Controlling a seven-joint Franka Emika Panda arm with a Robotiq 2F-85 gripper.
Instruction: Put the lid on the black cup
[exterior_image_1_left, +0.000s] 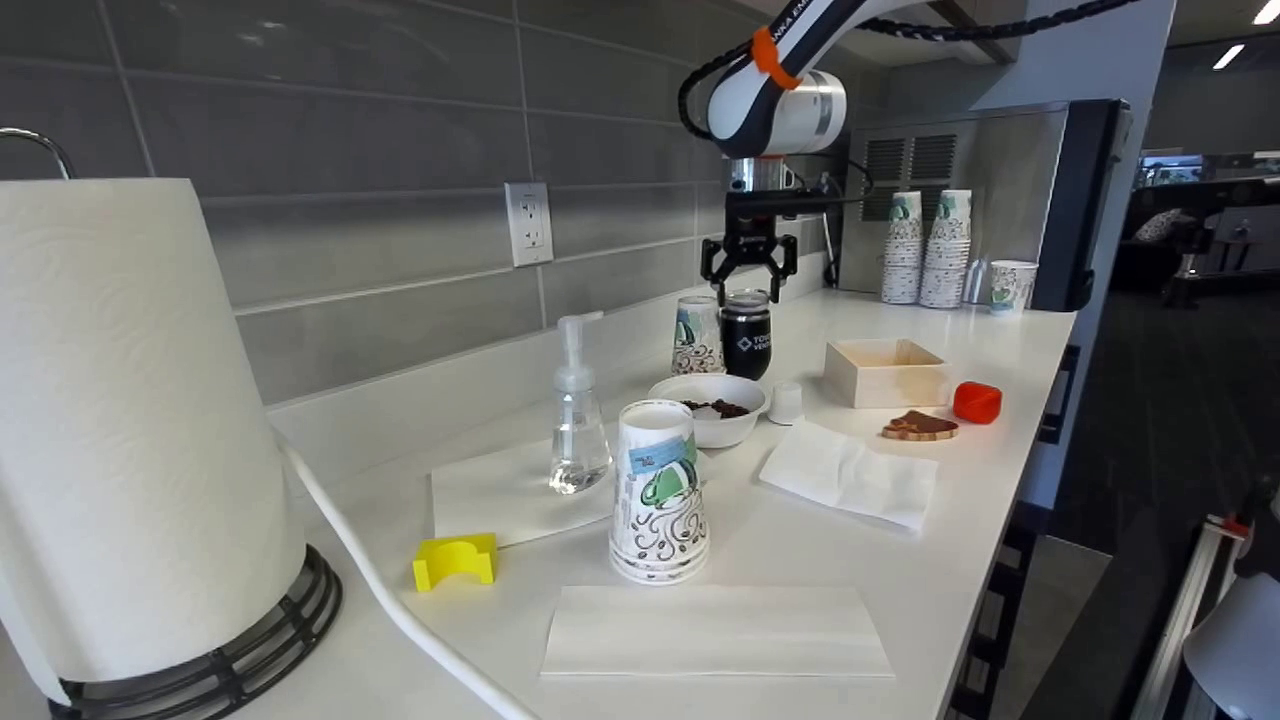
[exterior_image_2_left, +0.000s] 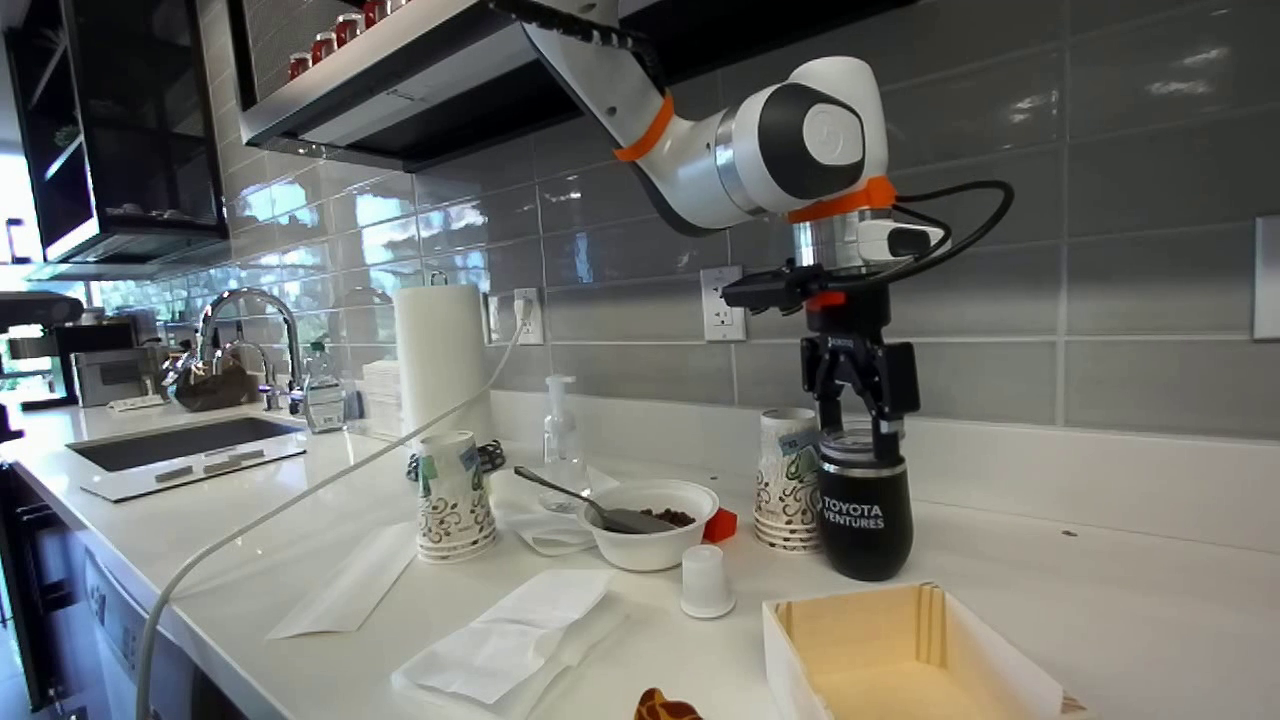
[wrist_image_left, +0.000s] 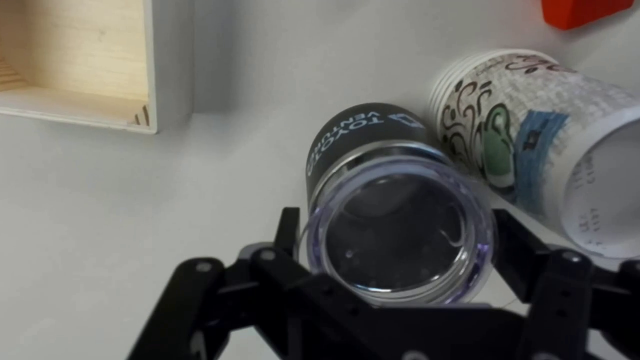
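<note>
A black two-fingered gripper (exterior_image_2_left: 858, 443) points down over a black cylindrical cup (exterior_image_2_left: 866, 525) with pale lettering and a metal rim, upright on a glossy white countertop (exterior_image_2_left: 1110, 590) near the grey tiled wall. A round clear plastic lid (wrist_image_left: 400, 230) lies at the cup's mouth between the fingers (wrist_image_left: 288, 230), one close at either edge; they squeeze it, but whether it is seated cannot be told. The tightest neighbour is an upside-down stack of white patterned paper cups (wrist_image_left: 500, 145) just beside the black cup, leaving one finger a narrow space. Past that stack, a red block (exterior_image_2_left: 720, 525) shows behind a round white bowl (exterior_image_2_left: 640, 552) holding dark bits and a long-handled dark grey utensil (exterior_image_2_left: 632, 521). A small upturned white tapered cup (exterior_image_2_left: 706, 585) stands near the bowl. An open pale wooden box (exterior_image_1_left: 900, 388) stands on the side away from the wall, apart from the black cup. A brown flat slice (exterior_image_1_left: 920, 427), a creased white paper sheet (exterior_image_1_left: 850, 475) and a clear pump bottle (exterior_image_1_left: 580, 440) are farther off.
</note>
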